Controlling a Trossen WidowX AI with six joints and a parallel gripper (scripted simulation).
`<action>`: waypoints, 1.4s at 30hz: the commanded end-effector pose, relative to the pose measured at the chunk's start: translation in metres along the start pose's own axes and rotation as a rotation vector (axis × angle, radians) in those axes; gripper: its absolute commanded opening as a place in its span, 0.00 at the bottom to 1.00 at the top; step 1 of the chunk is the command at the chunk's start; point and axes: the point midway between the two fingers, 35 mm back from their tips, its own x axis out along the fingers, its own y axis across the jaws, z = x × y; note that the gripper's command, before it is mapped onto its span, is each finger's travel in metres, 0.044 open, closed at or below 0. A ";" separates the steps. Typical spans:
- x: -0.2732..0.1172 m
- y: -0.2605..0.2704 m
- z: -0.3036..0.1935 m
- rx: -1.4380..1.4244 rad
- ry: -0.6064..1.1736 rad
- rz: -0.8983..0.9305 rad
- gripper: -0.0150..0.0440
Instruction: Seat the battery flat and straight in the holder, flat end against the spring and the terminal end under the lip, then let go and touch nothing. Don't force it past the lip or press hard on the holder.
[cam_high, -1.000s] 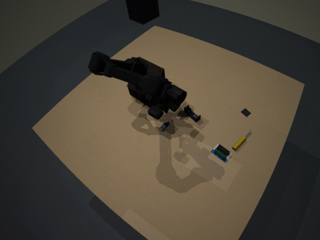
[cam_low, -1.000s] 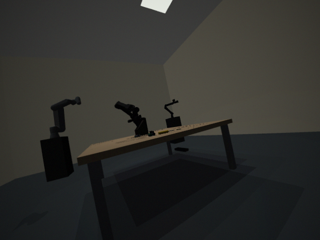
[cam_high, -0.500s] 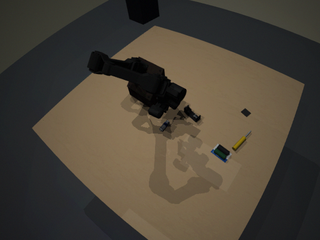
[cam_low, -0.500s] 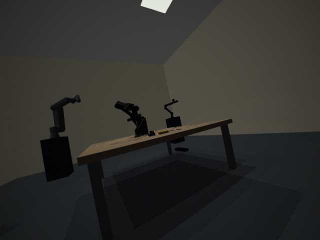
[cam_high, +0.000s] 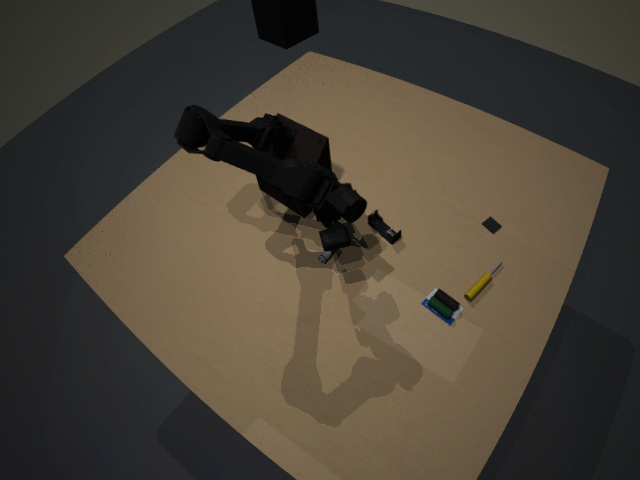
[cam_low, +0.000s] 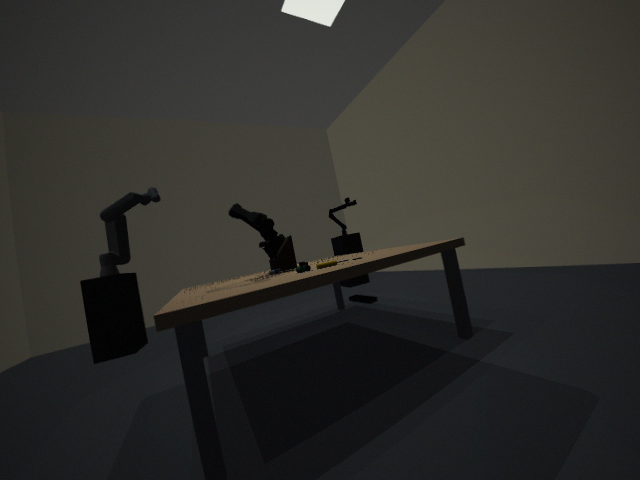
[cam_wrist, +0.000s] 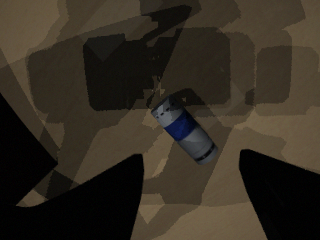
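Note:
The battery (cam_high: 325, 257) (cam_wrist: 181, 127), silver with a blue band, lies on its side on the table. In the wrist view it lies slantwise, just ahead of my fingertips and between their lines. My gripper (cam_wrist: 191, 160) is open, with nothing held between its fingers. In the top view the gripper's dark body covers part of the battery and its fingertips cannot be made out. The black holder (cam_high: 384, 228) stands on the table to the right of the battery, with raised ends and no battery in it. The holder is not in the wrist view.
A blue and white piece with a green cylinder (cam_high: 439, 308) and a black cylinder (cam_high: 446, 299) lies right of the holder, toward the front. Beyond it are a yellow-handled screwdriver (cam_high: 478, 286) (cam_low: 326, 264) and a dark square (cam_high: 491, 224). A dark brown block (cam_high: 310, 142) stands by the arm's base.

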 end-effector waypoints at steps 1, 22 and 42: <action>0.026 -0.001 -0.008 -0.622 0.002 0.003 0.66; 0.036 -0.002 -0.009 -0.676 0.003 0.003 0.66; 0.068 -0.002 -0.009 -0.677 0.004 0.003 0.66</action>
